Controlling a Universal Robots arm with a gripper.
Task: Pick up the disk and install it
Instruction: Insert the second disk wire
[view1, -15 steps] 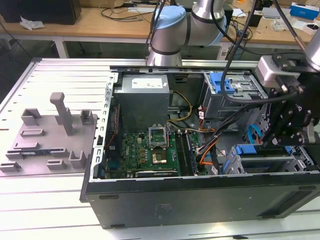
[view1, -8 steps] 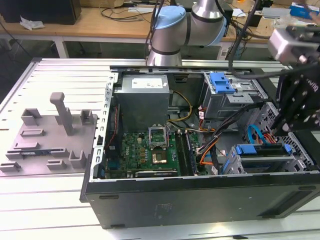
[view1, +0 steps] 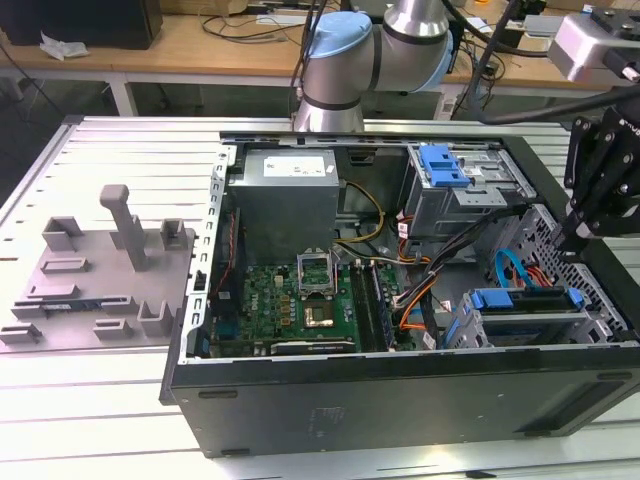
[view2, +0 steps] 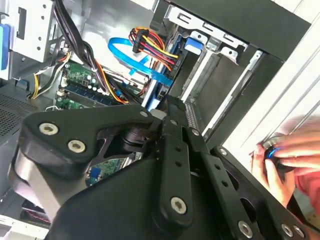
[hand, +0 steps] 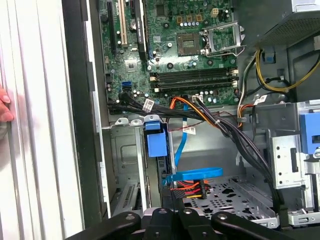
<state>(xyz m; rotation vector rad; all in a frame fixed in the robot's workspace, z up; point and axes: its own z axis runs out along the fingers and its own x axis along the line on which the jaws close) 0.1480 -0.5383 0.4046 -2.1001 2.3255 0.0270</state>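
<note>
Gripper (view1: 578, 232) hovers just above the computer case (view1: 400, 400), near the disk (view1: 525, 300) seated inside; fingers closed together, holding nothing.

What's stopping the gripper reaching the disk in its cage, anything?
Probably nothing: likely reachable. The gripper hangs over the open case, near the disk, whose upper side is uncovered. The blue cable looping at the disk's end could snag.

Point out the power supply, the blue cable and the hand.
power supply (view1: 285, 200), exterior view, on its grey side face.
blue cable (hand: 200, 173), first wrist view, on its flat horizontal stretch.
hand (view2: 267, 172), second wrist view, on its fingers.
</note>
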